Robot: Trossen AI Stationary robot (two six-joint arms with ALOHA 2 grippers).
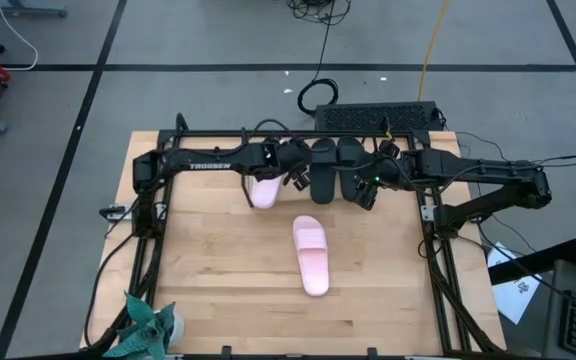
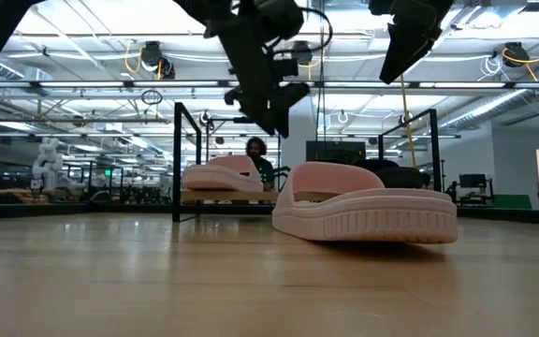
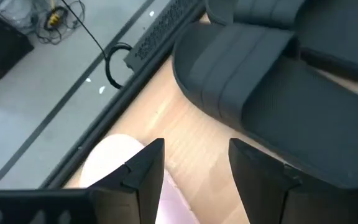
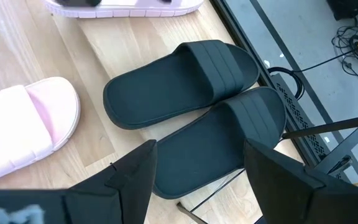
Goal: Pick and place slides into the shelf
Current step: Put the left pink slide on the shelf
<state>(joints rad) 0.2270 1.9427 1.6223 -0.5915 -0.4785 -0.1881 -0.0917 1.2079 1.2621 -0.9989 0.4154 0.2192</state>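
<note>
Nearest the front of the table (image 1: pixel 218 290) lies the one pink slide (image 1: pixel 311 254) not yet shelved, sole down on the bare wood, well apart from both arms; in the low view it fills the foreground (image 2: pixel 363 211), its strap humped up. It reads as the last pick of the task, since the other three sit at the far edge.

Beyond it is the shelf (image 1: pixel 298 135), its thin black rods (image 2: pixel 178 159) standing up at the back of the table. A second pink slide (image 1: pixel 264 190) rests at its left part, and the two black slides (image 4: pixel 185 78) lie side by side, touching, to its right, toes toward the rear rail. They are packed close, probably to leave room for the fourth sandal.

The left gripper (image 3: pixel 191 180) hangs above the shelf between the pink slide there and the nearer black one, its fingers (image 3: pixel 145 171) parted with nothing between them. The right gripper (image 4: pixel 197 180) hovers over the black pair, jaws partly open and empty.

From above, the arms cover much of the shelf, so the black slides' exact seating on the board is hard to judge there. At table height a person shows dimly behind the shelf, mostly hidden by the shelved pink slide
</note>
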